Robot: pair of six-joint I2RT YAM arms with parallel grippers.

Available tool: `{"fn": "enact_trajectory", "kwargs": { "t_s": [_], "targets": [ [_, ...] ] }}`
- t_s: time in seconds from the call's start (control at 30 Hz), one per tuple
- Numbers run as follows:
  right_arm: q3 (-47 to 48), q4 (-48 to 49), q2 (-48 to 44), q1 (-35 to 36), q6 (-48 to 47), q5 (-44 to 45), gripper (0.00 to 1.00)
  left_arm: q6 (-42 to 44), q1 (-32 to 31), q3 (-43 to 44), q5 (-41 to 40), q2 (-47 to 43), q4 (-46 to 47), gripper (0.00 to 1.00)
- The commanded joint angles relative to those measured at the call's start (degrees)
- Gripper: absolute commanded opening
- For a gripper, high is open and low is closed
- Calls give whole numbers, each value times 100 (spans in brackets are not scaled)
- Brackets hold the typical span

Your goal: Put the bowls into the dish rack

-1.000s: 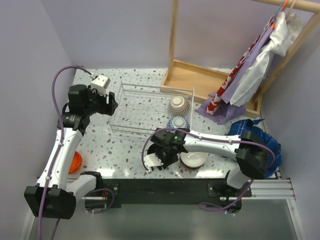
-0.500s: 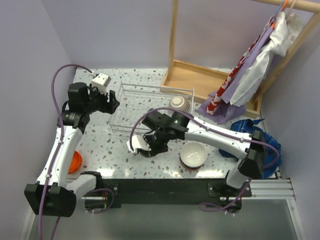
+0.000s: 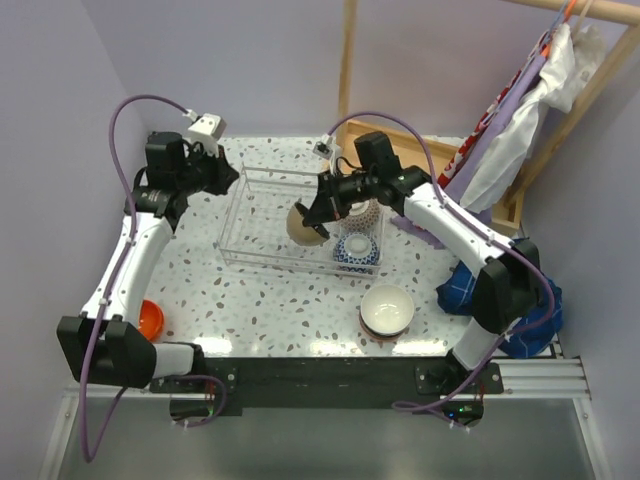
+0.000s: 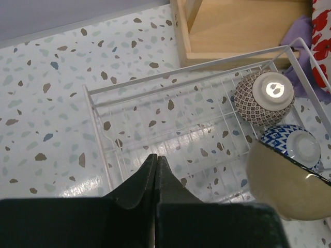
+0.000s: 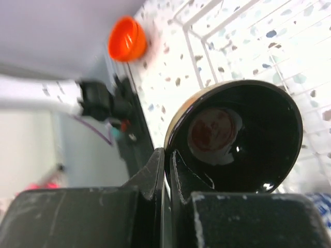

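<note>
My right gripper point(image 3: 320, 208) is shut on the rim of a tan bowl point(image 3: 307, 225) with a glossy black inside point(image 5: 243, 139), held tilted above the middle of the wire dish rack point(image 3: 290, 175). At the rack's right end sit a brown-patterned bowl point(image 3: 360, 212), upside down, and a blue-patterned bowl point(image 3: 357, 251). A white bowl point(image 3: 387, 308) stands on the table in front of the rack. An orange bowl point(image 3: 150, 318) lies by the left arm. My left gripper point(image 3: 232, 178) hovers shut and empty over the rack's back left corner point(image 4: 98, 98).
A wooden frame point(image 3: 400, 155) with hanging clothes point(image 3: 500, 140) stands at the back right, close to the rack. A blue cloth point(image 3: 520, 290) lies at the right edge. Purple walls close in on the left and back.
My right arm carried the tan bowl from the table's front up and back over the rack. The left gripper shut and shifted slightly toward the back.
</note>
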Motion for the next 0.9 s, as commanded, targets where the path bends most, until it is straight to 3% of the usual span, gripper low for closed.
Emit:
{"fn": "enact_trajectory", "kwargs": {
  "t_s": [0.0,0.17,0.33,0.57,0.87],
  "targets": [
    [-354,3617,275,6,3251,-803,0,115,-367,434,-272,389,197,0],
    [-933,5120,461,-223,4280,-364,0,546,-833,601,-377,942,108,0],
    [-1812,5729,269,-434,4607,566,0,609,-1106,741,-448,1417,90,0],
    [-2525,6098,136,-443,5090,1710,0,565,-1203,751,-545,1849,134,0],
    [-3131,5976,-118,-443,5399,2045,0,547,-1458,443,-536,2034,46,0]
  ]
}}
